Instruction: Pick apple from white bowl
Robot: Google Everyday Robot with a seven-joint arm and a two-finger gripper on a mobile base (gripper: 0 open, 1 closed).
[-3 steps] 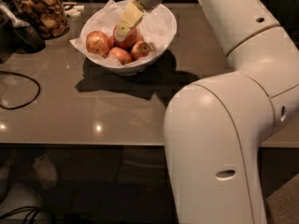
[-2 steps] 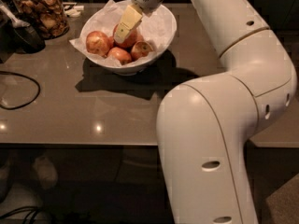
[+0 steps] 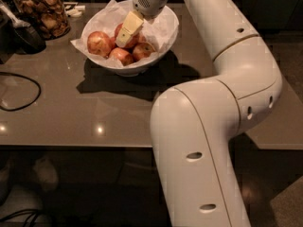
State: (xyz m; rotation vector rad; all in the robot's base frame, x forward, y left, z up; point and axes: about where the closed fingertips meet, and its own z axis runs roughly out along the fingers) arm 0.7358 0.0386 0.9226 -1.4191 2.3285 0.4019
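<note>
Apple (image 3: pixel 118 31): at the back of the white bowl (image 3: pixel 130 69), partly hidden by the gripper (image 3: pixel 124 39).
Gripper: low in the bowl, at the apple; whether it grips, cannot tell.
Risk: an off-centre hold may roll it among the neighbouring apples (image 3: pixel 98 42) or snag the paper (image 3: pixel 163 25).

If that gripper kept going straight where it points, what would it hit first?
Probably the apple in the middle of the white bowl; the gripper points down into the pile, its tip right at it. Depth is unclear, so it may already touch.
</note>
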